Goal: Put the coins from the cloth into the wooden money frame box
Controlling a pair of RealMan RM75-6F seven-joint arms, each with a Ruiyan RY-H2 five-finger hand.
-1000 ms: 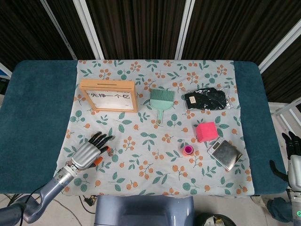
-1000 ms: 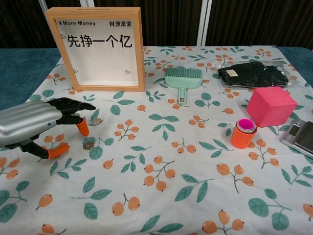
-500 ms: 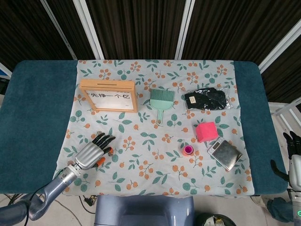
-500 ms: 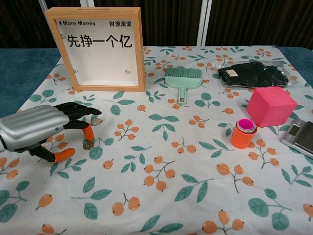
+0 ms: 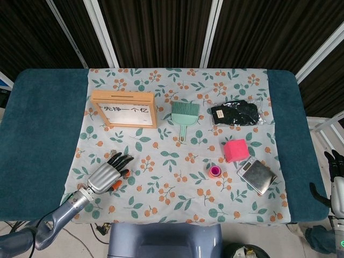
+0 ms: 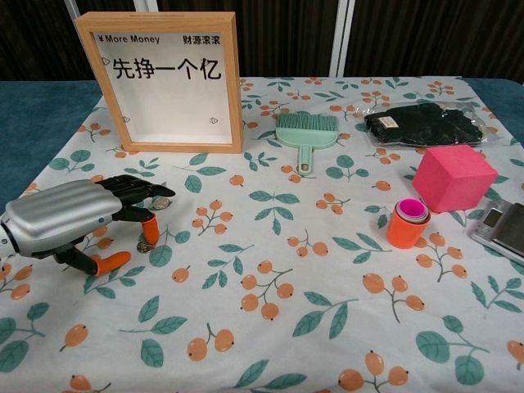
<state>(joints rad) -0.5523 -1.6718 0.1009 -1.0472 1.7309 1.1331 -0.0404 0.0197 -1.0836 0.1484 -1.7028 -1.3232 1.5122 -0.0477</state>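
Since a second ago the left hand (image 6: 70,221) has slid to the right and sunk lower over the cloth (image 6: 270,246), so that one orange-tipped finger (image 6: 150,230) now comes down on or just beside the nearer coin (image 6: 146,245), while the thumb tip lies on the cloth further left. Its fingers are spread and arched, and it holds nothing that can be seen. A second coin (image 6: 162,202) lies just past the black fingertips; whether they touch it is hard to tell from the chest view. Both coins rest on the cloth, well short of the wooden money frame box (image 6: 164,80), which stands upright at the far left of the cloth, unmoved. The right hand (image 5: 337,180) hangs off the table's right edge, much as before; its pale palm, wrist and dark fingers show, the fingers too small to judge whether they are apart or curled.

The table (image 5: 37,129) is covered in dark teal, with the leaf-and-berry cloth laid across its middle. On the cloth also lie a green brush (image 6: 306,133), a black bagged item (image 6: 423,123), a pink cube (image 6: 453,177), an orange cup (image 6: 408,222) and a small scale (image 5: 257,175). Behind the table hang dark slatted panels (image 5: 161,32) with white frames.
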